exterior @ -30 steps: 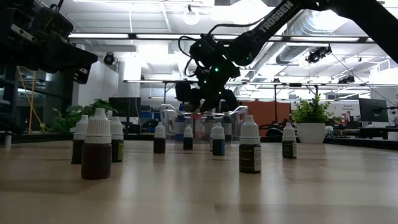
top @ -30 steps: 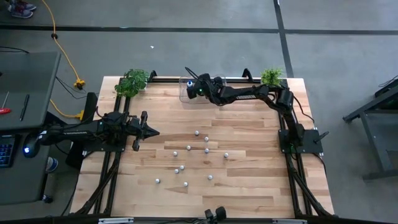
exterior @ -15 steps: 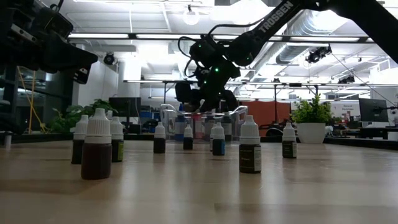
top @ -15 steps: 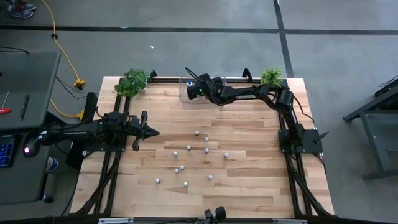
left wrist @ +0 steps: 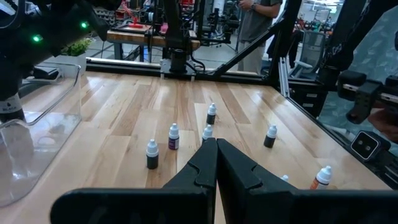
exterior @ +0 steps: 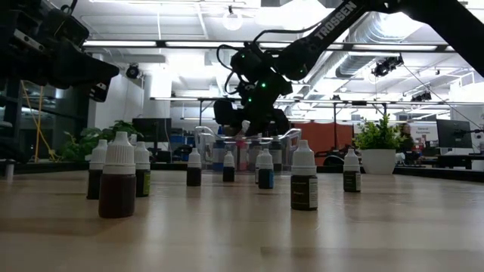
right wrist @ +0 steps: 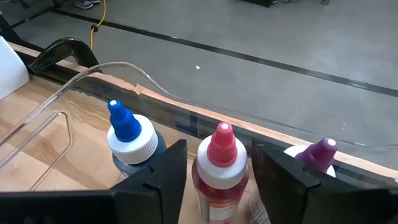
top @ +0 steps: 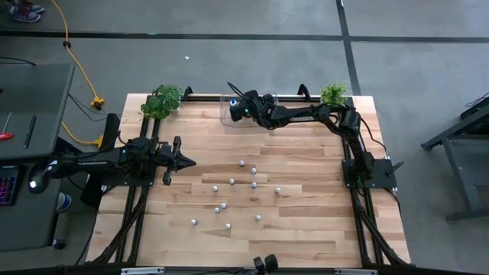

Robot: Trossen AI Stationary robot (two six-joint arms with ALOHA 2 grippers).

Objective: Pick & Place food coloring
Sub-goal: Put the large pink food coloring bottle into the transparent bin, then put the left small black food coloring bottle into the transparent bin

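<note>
At the table's far edge stands a clear plastic bin (top: pixel 227 112) with my right gripper (top: pixel 240 109) over it, slanting down into it. In the right wrist view its fingers (right wrist: pixel 219 149) stand open, one on each side of a pink-capped food coloring bottle (right wrist: pixel 221 163) with a narrow gap to each. That bottle stands upright inside the bin wall (right wrist: pixel 124 65), between a blue-capped bottle (right wrist: pixel 129 132) and a purple-capped one (right wrist: pixel 322 152). Several small white-capped bottles (top: pixel 242 183) stand upright on the table's middle. My left gripper (top: pixel 191 162) waits shut and level at the table's left side.
Potted plants stand at the far left (top: pixel 162 99) and far right (top: pixel 334 93) corners. Black frame rails run along the table's left and right sides. In the low view a brown bottle (exterior: pixel 119 181) stands nearest. A person (left wrist: pixel 258 18) stands beyond the table.
</note>
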